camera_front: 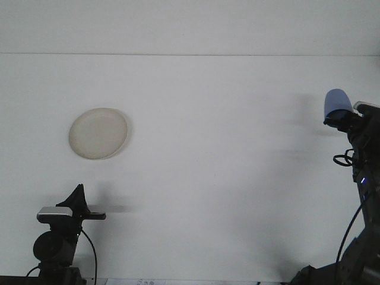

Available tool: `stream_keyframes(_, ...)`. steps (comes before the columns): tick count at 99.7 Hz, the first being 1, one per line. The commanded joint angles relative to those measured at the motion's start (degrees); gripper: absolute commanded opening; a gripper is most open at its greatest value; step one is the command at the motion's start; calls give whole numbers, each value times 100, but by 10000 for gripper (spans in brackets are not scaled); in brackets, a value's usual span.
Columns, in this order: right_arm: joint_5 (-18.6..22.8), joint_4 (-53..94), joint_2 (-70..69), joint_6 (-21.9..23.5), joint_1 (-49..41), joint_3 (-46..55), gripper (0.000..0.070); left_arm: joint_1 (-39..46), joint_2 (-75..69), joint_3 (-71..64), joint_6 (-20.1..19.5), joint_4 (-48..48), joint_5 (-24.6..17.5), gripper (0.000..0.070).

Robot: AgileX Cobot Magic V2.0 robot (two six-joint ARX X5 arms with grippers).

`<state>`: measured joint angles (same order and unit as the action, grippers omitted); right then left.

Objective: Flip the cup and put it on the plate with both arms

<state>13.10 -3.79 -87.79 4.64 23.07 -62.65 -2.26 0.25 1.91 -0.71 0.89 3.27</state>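
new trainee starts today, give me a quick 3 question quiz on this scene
1. True or false: the blue cup rests on the plate.
2. Which gripper holds the cup? A) left gripper B) right gripper C) neither
3. Fill in: the plate lies on the table's ______ side.

Key:
1. False; the cup is held above the table, far from the plate.
2. B
3. left
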Motion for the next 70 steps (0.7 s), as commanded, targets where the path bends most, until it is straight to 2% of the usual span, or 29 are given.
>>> stream_keyframes(1,-7,684,492,343,-232,-111,0,0,-9,-111,11,79,15,16)
stream_keyframes(17,-9,2876,1648,151,-1250,-310,0,0,-9,-111,11,79,15,16)
stream_keyframes(30,-48,4828,1851,-63,-2450,-916,0,0,-9,-111,11,79,15,16)
stream_keyframes(40,-448,6142,1637,-260,-3440,-1414,0,0,-9,-111,11,79,15,16)
stream_keyframes(52,-999,7084,1235,-293,-4594,-1794,0,0,-9,-111,11,81,15,16)
stream_keyframes(70,-1325,7587,459,-343,-5851,-2046,0,0,-9,-111,11,79,15,16)
